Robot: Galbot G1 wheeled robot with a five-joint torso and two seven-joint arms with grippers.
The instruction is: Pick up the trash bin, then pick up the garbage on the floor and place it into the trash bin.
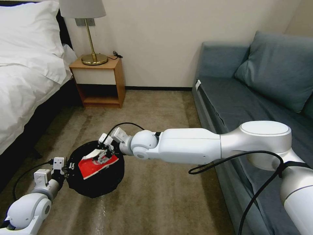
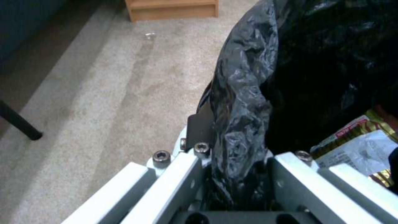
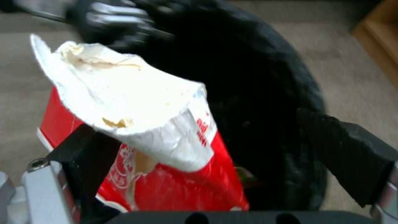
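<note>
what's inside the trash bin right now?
A red snack bag lies across the trash bin's mouth, under the open right claw. A gold-edged wrapper lies inside. Deeper contents are hidden by the black liner. The left claw pinches the rim.

Light: soft, even, no hard shadows on the beige carpet | Head view: sharp, wall and blue sofa bent near the edges | Left wrist view: soft, sheen on the crinkled black plastic liner bag | Right wrist view: motion-blurred, torn white-lined red snack bag smeared, liner featureless black
</note>
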